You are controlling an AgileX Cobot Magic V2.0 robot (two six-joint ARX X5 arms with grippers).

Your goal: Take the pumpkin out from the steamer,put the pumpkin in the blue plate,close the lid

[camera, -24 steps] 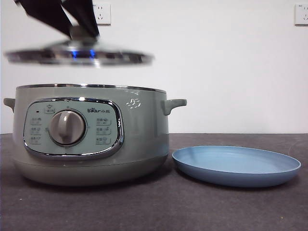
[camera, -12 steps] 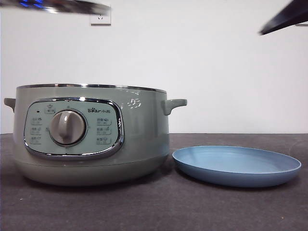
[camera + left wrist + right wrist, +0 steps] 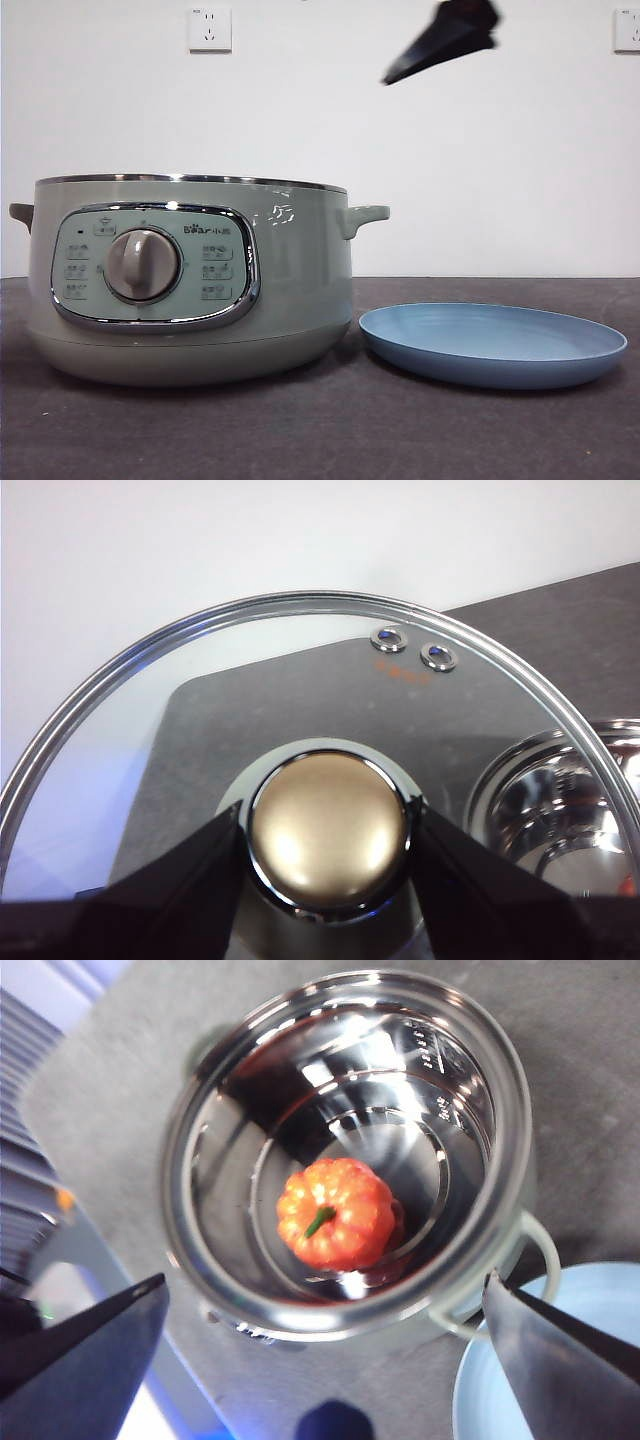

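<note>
**Lid held clear, pot open for the pumpkin**

Left tool (image 3: pixel 328 842) first: its two black jaws are clamped on the brass-toned, chrome-collared knob of the round glass lid with the chrome rim (image 3: pixel 200 710). I have the lid up and off to one side of the pot, so the opening is free; through the glass I can see dark speckled counter (image 3: pixel 560 620) and a slice of the pot's polished inner wall. The front camera does not show the lid at all.

My right tool (image 3: pixel 325 1360) hangs over the large round sage-green steamer (image 3: pixel 290 290) with its jaws spread wide apart, one at each side of its wrist picture and holding nothing. I read that wide stance as ready for a drop around the small orange-red ribbed pumpkin with the green stem (image 3: pixel 336 1212), which sits on the mirror-bright floor of the bowl, roughly in the middle, stem up. In the front camera a black tip high above the gap between pot and plate looks like this arm.

The wide shallow matte light-blue plate (image 3: pixel 493 345) lies just beside the steamer on the counter, bare, so the transfer should be short.

The pumpkin's ribs should give the jaws some bite, though its glossy skin could slip. The steel walls are deep and slick, so I would come straight down.
</note>
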